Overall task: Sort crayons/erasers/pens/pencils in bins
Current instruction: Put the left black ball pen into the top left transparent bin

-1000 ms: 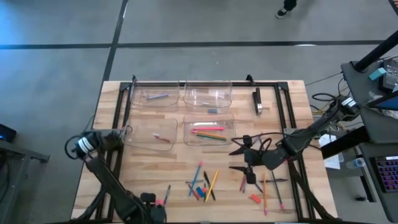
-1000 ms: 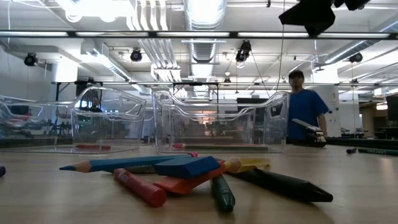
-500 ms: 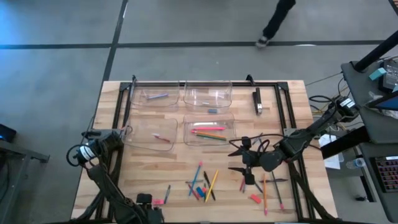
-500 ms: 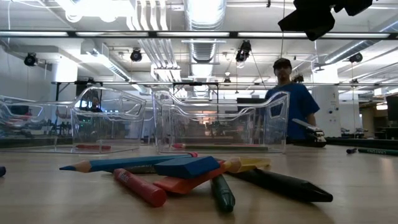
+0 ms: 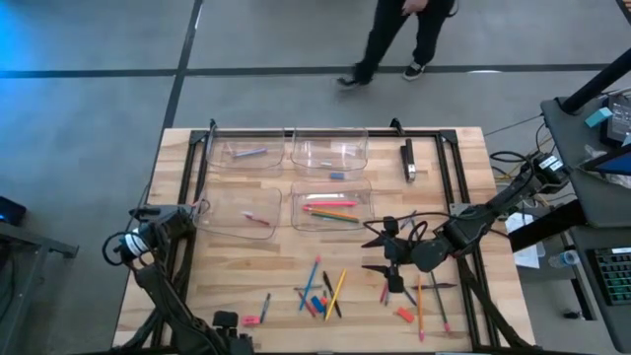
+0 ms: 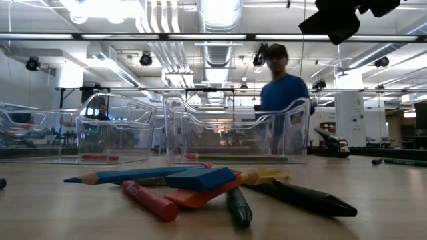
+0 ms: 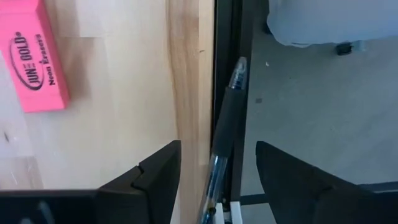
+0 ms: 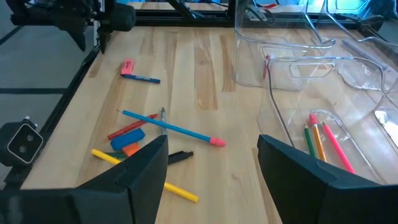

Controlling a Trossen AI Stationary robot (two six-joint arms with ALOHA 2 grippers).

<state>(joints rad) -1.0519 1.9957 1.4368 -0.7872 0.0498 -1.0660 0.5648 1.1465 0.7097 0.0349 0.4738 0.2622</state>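
High view: the left gripper [image 5: 227,319] sits at the table's near edge, just beside a pink eraser [image 5: 252,320] and a dark pen [image 5: 265,307]. The right gripper [image 5: 391,258] hovers open farther right, beside the mixed pile [image 5: 320,291]. The bins [image 5: 331,183] lie well beyond the left gripper, the nearest close by the right one's fingers.

Low view: only the pile's blue eraser [image 6: 200,179] and the sticks around it show close up, with a person [image 6: 283,93] walking behind; the right gripper's fingers show at the top edge, the left's are not seen.

Left wrist view: a clear-barrelled pen [image 7: 227,124] runs lengthwise between the parted fingers [image 7: 158,171], along the table's edge rail and touching neither finger. Whether it rests on the rail I cannot tell. No other view shows this pen.

Right wrist view: its own fingers [image 8: 146,165] stand wide apart, with the pile ahead and pencils [image 8: 320,140] already binned
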